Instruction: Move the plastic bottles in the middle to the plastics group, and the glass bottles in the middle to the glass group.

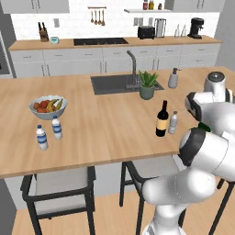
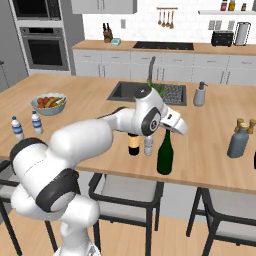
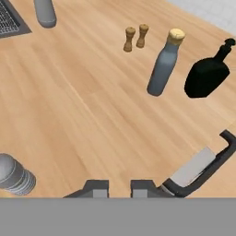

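So the two blue-labelled water bottles (image 1: 49, 132) were way off on the left of the counter by the fruit bowl (image 1: 48, 106). In the middle, the tan-label wine bottle (image 1: 161, 119) stood just beside the clear plastic bottle (image 1: 173, 122). The green wine bottle (image 2: 165, 152) was right of those, nearer the edge. My gripper (image 3: 120, 188) hung by its top, fingers a little apart, and the grey-blue bottle (image 2: 238, 140) sat far right.

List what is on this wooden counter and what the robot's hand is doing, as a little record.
end effector: partly open, by the top of the green wine bottle; grip unclear
middle of counter: green wine bottle, dark labelled wine bottle, plain clear bottle
left end: two blue-banded water bottles, fruit bowl
right end: grey-blue bottle
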{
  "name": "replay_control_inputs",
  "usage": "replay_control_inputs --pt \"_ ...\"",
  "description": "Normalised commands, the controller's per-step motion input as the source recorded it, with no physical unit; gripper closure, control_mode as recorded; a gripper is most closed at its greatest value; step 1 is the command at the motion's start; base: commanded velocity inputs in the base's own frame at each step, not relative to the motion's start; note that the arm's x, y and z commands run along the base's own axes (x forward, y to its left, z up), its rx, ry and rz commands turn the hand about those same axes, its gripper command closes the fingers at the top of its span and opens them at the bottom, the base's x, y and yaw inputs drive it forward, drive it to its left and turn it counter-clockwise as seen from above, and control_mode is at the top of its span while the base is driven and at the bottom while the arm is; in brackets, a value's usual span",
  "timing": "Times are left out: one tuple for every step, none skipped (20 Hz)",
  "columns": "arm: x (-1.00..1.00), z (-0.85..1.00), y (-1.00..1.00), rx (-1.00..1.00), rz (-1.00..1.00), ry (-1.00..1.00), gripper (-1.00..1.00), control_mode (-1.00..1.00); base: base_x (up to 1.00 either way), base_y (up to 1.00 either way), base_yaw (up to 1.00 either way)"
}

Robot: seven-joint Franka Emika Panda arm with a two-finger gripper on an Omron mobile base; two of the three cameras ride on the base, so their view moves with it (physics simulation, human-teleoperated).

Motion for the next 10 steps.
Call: replay_control_inputs --pt "0.24 -0.09 -0.65 -0.04 0.00 0.00 1.00 -1.00 0.00 0.00 0.00" --pt "0.21 -0.09 -0.67 -0.03 0.00 0.00 1.00 -1.00 0.00 0.00 0.00" --pt "0.22 -0.09 -0.70 -0.03 0.00 0.00 1.00 -1.00 0.00 0.00 0.00" --pt "0.22 -0.08 -0.70 -0.03 0.00 0.00 1.00 -1.00 0.00 0.00 0.00" --pt "0.21 -0.06 -0.71 -0.03 0.00 0.00 1.00 -1.00 0.00 0.00 0.00" --pt "0.20 -0.04 -0.73 -0.02 0.00 0.00 1.00 -1.00 0.00 0.00 0.00" --pt "0.21 -0.05 -0.72 -0.01 0.00 0.00 1.00 -1.00 0.00 0.00 0.00" --pt "0.20 -0.02 -0.72 -0.01 0.00 0.00 1.00 -1.00 0.00 0.00 0.00" --pt "0.20 -0.03 -0.69 -0.01 0.00 0.00 1.00 -1.00 0.00 0.00 0.00" --pt "0.18 0.00 -0.69 0.00 0.00 0.00 1.00 -1.00 0.00 0.00 0.00"
